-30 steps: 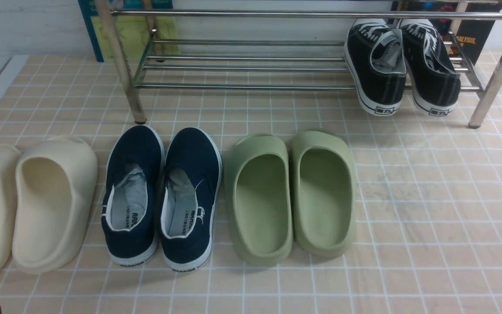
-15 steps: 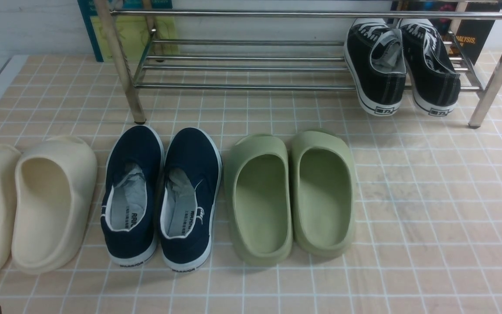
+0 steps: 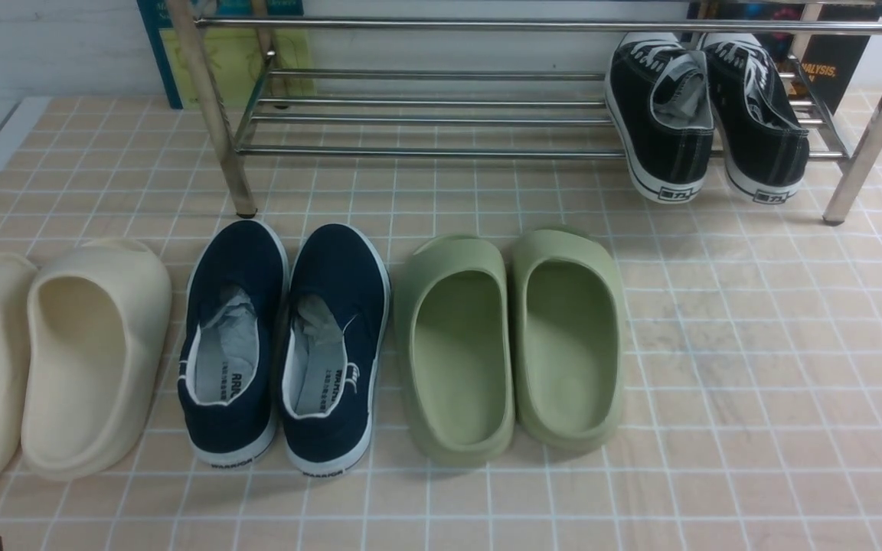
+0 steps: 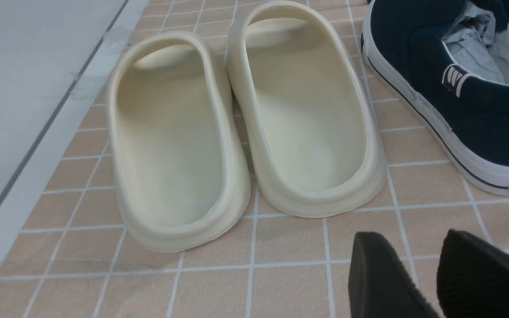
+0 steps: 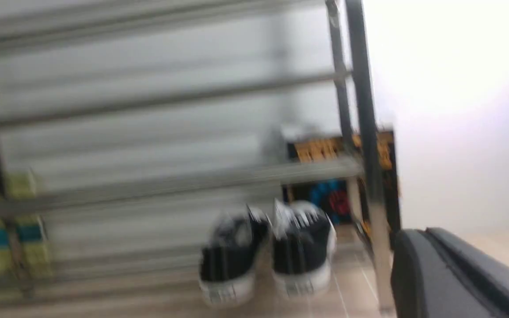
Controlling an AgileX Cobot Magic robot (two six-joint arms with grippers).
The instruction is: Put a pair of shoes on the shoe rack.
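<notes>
Your black canvas lace-up sneakers (image 3: 705, 115) sit heels-out on the shiny steel-tube rack (image 3: 441, 115), just ahead of your right hand (image 5: 457, 274), pinched together and empty.

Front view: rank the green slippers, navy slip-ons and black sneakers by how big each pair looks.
1. Green slippers
2. Navy slip-ons, slightly smaller
3. Black sneakers, smallest, but they sit farther back on the rack, so distance may account for that.

even, soft light in front; right wrist view motion-blurred, with overexposed glare.
</notes>
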